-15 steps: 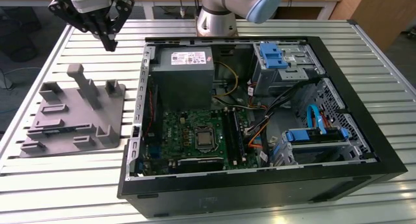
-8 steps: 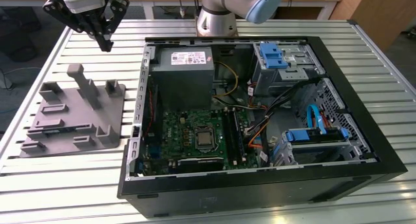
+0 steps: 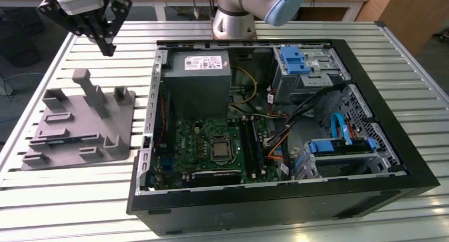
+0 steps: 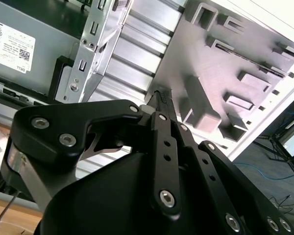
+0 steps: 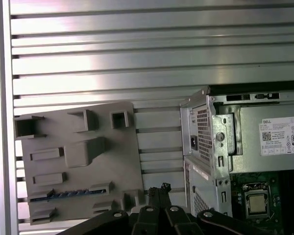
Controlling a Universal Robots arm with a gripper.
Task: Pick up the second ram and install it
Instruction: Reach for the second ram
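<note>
Ribbed aluminium tabletop [image 3: 316, 30] under grey holder [image 3: 81, 131] and open case [image 3: 281, 202]; tool [image 3: 108, 50] clenched, empty.

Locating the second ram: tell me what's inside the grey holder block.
The second ram, a thin dark strip, sits in one slot of the holder block; the slot hides its lower edge.

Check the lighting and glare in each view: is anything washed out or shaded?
Exterior view: even light, though the inside of the open black computer case lies in shade. First wrist view: bright glare bands wash the slatted aluminium table. Second wrist view: a pale sheen covers the grey plastic holder block, and the black gripper looms close to the lens.
</note>
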